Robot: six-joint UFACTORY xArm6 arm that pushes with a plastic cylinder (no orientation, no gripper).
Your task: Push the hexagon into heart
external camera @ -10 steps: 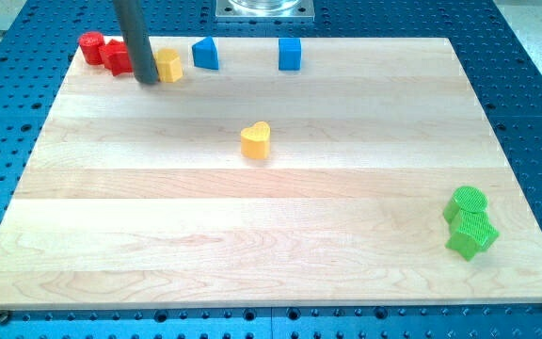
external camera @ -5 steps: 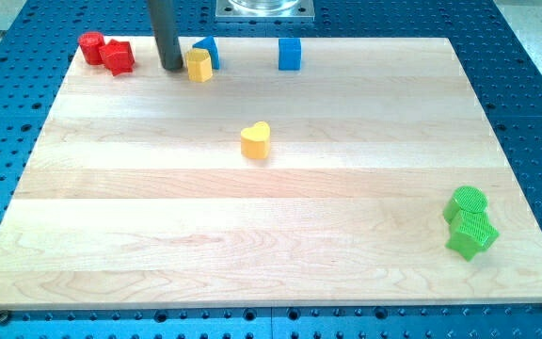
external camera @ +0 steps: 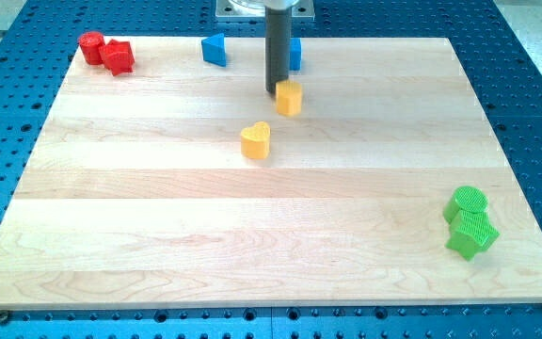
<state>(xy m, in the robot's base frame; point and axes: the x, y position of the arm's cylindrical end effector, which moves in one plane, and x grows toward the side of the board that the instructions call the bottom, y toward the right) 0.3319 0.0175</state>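
Blue perforated bench all round, pale wooden tabletop (external camera: 158, 235) sitting on it, metal mount partly in view past the top edge.

No grasping end effector on this rig, just the dark rod, so nothing to read as released or clenched. My tip (external camera: 276, 92) is down on the tabletop near the top edge, about mid-width, touching the left side of the yellow hexagon (external camera: 290, 97).

Yellow heart (external camera: 256, 140) sits below and slightly left of the hexagon, near it but clearly apart, bare wood between them. From my tip the heart is below and a bit to the left.

Other blocks:
- Blue triangular block (external camera: 215, 49) on the top edge, left of the rod.
- Blue cube (external camera: 294, 54) on the top edge, partly hidden behind the rod, just above the hexagon.
- Red cylinder (external camera: 90, 46) and red star-like block (external camera: 118, 57) touching each other at the top left corner.
- Green cylinder (external camera: 467, 201) and green star-like block (external camera: 471, 234) touching, stacked along the right edge near the bottom right corner.

Both red and green pairs are well apart from the hexagon and heart.
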